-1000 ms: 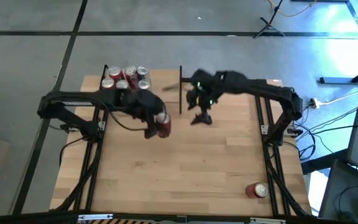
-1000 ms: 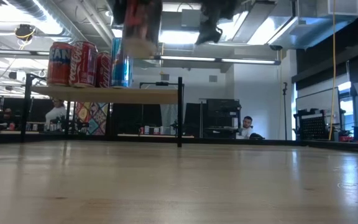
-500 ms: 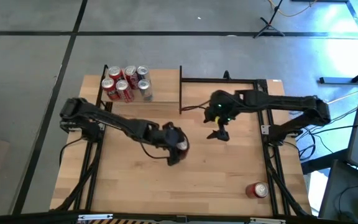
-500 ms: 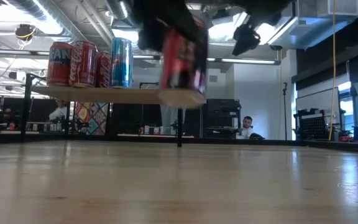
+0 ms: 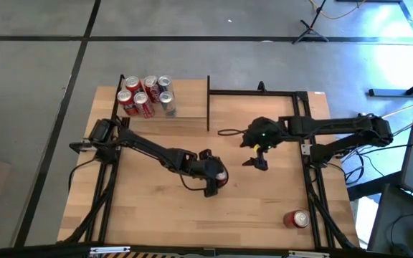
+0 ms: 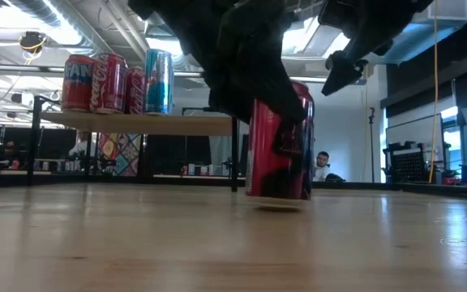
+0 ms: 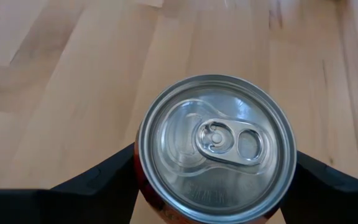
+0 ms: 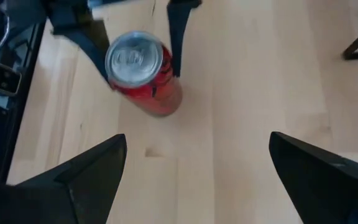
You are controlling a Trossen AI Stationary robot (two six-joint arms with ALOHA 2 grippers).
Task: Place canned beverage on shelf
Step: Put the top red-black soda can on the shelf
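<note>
The upright red aluminium can (image 6: 280, 139) is pinched by the left end effector (image 5: 214, 177); it should be lowered level onto the light-wood table. The right end effector (image 5: 258, 162) is spread.

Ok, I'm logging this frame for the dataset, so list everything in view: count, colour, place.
Cans on the shelf: six; red ones plus one blue and silver; clustered upright at the shelf's left end.
Shelf: one, light wood with black posts, at the table's far edge.
Held can: one, red, upright at table centre, just above or barely on the wood.
Spare can: one, red, near the table's front right corner.
Table: one, light wood.
People: at least one, seated in the room behind.
Left claw: dark, closed around the held can.
Right claw: dark, open, empty, raised right of the held can.
</note>
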